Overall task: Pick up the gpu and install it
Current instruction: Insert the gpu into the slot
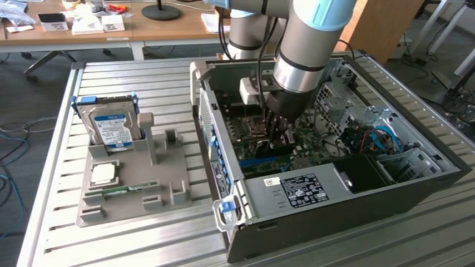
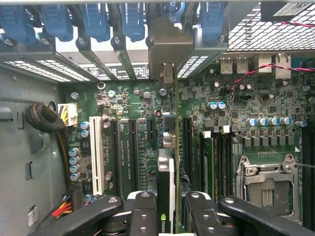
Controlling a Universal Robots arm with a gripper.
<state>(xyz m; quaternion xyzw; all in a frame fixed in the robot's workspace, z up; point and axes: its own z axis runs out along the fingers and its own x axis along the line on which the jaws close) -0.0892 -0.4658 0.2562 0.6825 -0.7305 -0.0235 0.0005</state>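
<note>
Dark steel panels form the open computer case [image 1: 386,192], which lies on its side on a slatted metal table [image 1: 141,89] with the green motherboard [image 2: 133,123] exposed. On the exterior view's left of the case stands a grey fixture tray [image 1: 137,189] carrying a silver hard drive [image 1: 111,128] with a blue-white label, a processor [image 1: 104,173] and a narrow green memory stick [image 1: 126,189].

The arm [image 1: 312,39] descends steeply from above into the case interior, its wrist pointing downward at the motherboard. The gripper [image 1: 276,130] sits low inside the case, just above the board.

The gpu [image 2: 166,196] is a thin dark card, seen edge-on in the wrist view, with a black-and-white label near the gripper and a silver metal bracket [image 2: 167,76] at its far end, close to the rear slot openings of the case. The card stands upright on its edge, in line with the black expansion slots [image 2: 134,152] beside the white slot [image 2: 96,157]. Whether its edge is fully seated in a slot cannot be determined.

The gripper [image 2: 165,209] is clamped on the gpu: the black fingers [image 2: 142,211] press against both faces of the card, which runs forward from between them toward the rear of the case. The CPU socket [image 2: 266,182] lies well apart to one side.
</note>
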